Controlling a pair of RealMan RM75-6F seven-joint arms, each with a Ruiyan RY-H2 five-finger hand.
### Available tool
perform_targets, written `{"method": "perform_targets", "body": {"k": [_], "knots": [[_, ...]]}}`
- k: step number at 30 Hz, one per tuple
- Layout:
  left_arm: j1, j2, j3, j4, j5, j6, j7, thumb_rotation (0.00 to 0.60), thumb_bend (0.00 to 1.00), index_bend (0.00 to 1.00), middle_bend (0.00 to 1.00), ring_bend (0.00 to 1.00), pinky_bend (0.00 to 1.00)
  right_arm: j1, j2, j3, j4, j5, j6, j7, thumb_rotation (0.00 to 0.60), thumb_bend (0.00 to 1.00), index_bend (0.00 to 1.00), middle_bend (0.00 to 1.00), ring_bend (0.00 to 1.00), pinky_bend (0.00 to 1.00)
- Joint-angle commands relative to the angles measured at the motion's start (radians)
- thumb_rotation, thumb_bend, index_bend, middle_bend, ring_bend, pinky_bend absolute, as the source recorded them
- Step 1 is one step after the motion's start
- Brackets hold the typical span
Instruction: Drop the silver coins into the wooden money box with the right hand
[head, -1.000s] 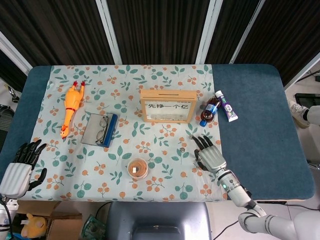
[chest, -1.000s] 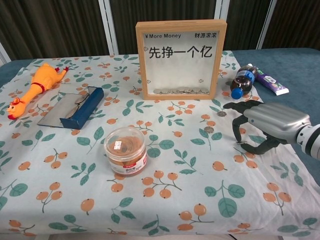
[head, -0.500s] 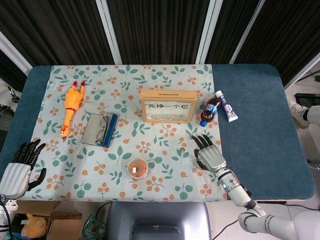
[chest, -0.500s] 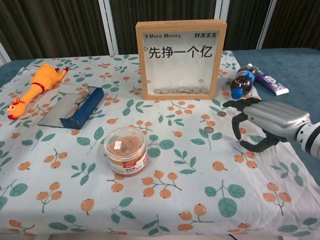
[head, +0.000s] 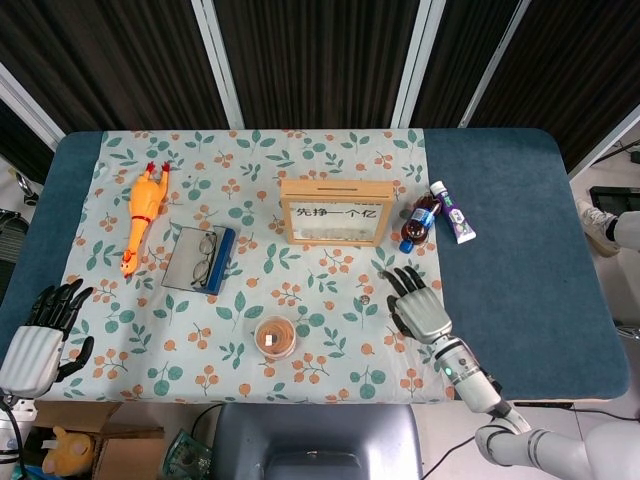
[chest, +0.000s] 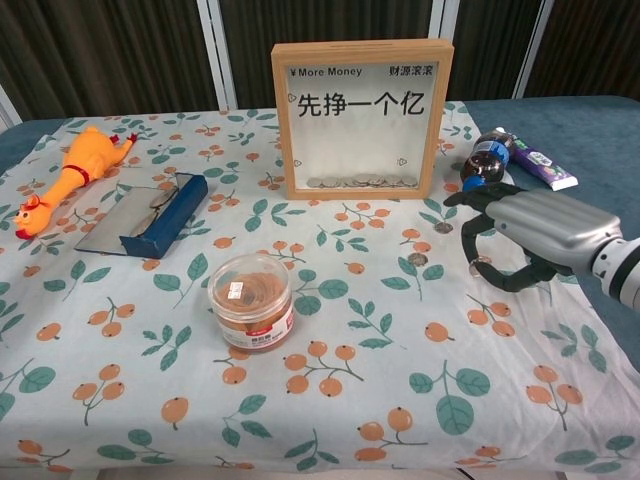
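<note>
The wooden money box (head: 335, 212) (chest: 362, 118) stands upright at the middle of the floral cloth, with several coins lying at the bottom behind its pane. Two silver coins lie on the cloth to its right: one (chest: 418, 259) (head: 366, 298) is left of my right hand, the other (chest: 443, 227) is just by the fingertips. My right hand (head: 415, 305) (chest: 520, 235) is palm down just over the cloth with its fingers curved, holding a silver coin. My left hand (head: 40, 330) hangs empty off the table's near left corner and shows only in the head view.
A cola bottle (head: 420, 222) (chest: 485, 162) and a toothpaste tube (head: 452, 212) (chest: 535, 160) lie just beyond the right hand. A round jar (head: 275, 338) (chest: 251, 298) sits near the front. A glasses case (head: 200, 258) (chest: 150, 213) and a rubber chicken (head: 143, 215) (chest: 70, 175) are on the left.
My right hand has risen a little. Its fingers have closed a little. The left hand has not moved.
</note>
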Motion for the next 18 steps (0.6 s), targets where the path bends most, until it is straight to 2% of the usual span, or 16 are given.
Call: {"method": "perform_targets", "body": {"k": [1,3,6,10,11,14,18], "knots": [[0.000,0.000,-0.001,0.000,-0.002,-0.001,0.000,0.600,0.46,0.00,0.00,0.00,0.00,-0.007,0.032,0.013,-0.041,-0.037,0.075,0.000,0.600,0.65,0.72,0.20,0.03,0.15],[0.000,0.001,-0.001,-0.001,-0.003,-0.001,-0.001,0.600,0.46,0.00,0.00,0.00,0.00,-0.007,0.061,0.029,-0.083,-0.050,0.112,-0.015,0.600,0.65,0.72,0.20,0.03,0.15],[0.000,0.000,-0.001,-0.003,-0.003,-0.002,0.000,0.600,0.46,0.00,0.00,0.00,0.00,0.004,0.120,0.081,-0.163,-0.056,0.165,-0.056,0.600,0.65,0.72,0.20,0.03,0.15],[-0.001,-0.001,-0.001,-0.004,-0.002,-0.003,0.003,0.600,0.46,0.00,0.00,0.00,0.00,0.018,0.161,0.129,-0.227,-0.039,0.181,-0.095,0.600,0.65,0.72,0.20,0.03,0.15],[-0.001,-0.001,-0.001,-0.005,-0.002,-0.004,0.004,0.600,0.46,0.00,0.00,0.00,0.00,0.026,0.173,0.153,-0.247,-0.030,0.187,-0.109,0.600,0.65,0.72,0.20,0.03,0.15],[-0.002,-0.003,0.001,-0.005,-0.001,-0.007,0.009,0.600,0.46,0.00,0.00,0.00,0.00,0.096,0.190,0.296,-0.292,0.030,0.203,-0.191,0.600,0.65,0.72,0.21,0.03,0.15],[-0.003,-0.004,-0.002,-0.004,-0.008,-0.012,0.008,0.600,0.46,0.00,0.00,0.00,0.00,0.177,0.157,0.386,-0.275,0.117,0.169,-0.283,0.600,0.65,0.73,0.22,0.03,0.15]]}}
